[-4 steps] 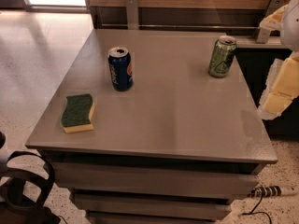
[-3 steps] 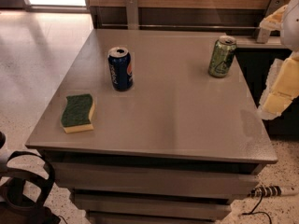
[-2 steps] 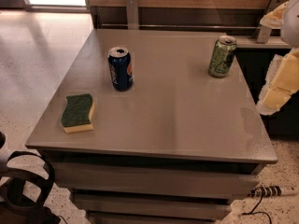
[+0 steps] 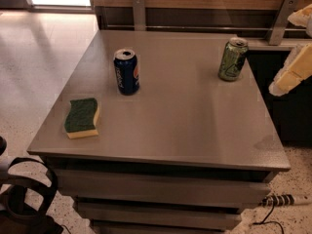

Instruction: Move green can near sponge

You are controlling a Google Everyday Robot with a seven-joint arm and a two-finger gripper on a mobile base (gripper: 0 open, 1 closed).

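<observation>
Inspection: green can stands upright at the far right corner of the tabletop, well apart from sponge. I judge it light, thin-walled, slippery; grasp mid-body, gently. My pincer hangs off the right edge; it is open and empty.

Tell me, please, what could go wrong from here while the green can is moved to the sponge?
1. The green can stands close to the table's right edge, and the gripper is off the table, just right of it. A clumsy approach might tip the can or knock it off.
2. The Pepsi can stands roughly between the green can and the sponge. A low, straight carry might hit it.
</observation>
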